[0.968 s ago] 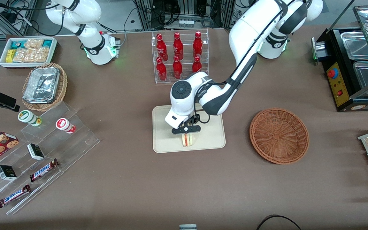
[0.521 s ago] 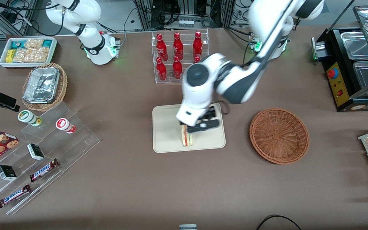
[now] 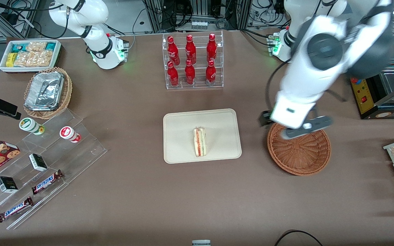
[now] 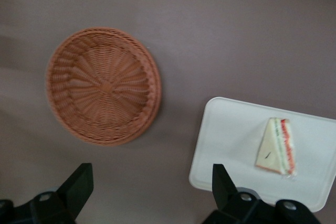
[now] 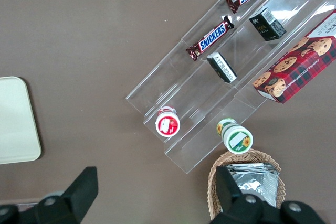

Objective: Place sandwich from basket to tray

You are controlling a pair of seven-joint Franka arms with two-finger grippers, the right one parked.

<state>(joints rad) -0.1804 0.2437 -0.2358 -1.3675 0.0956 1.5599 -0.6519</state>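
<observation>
Brown surface (image 3: pixel 142 191) carrying the cream tray (image 3: pixel 180 150) at centre, the reddish-brown basket (image 3: pixel 303 157) toward the working arm's end, a clear bottle rack (image 3: pixel 193 61) farther from the front camera, and stepped acrylic shelves (image 3: pixel 46 171) toward the parked arm's end. The gripper (image 3: pixel 301 128), fingers apart, hangs above the basket's rim.

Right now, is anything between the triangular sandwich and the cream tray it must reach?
No. The triangular sandwich already lies on the cream tray; the open gripper hangs empty above the reddish-brown wicker basket.
</observation>
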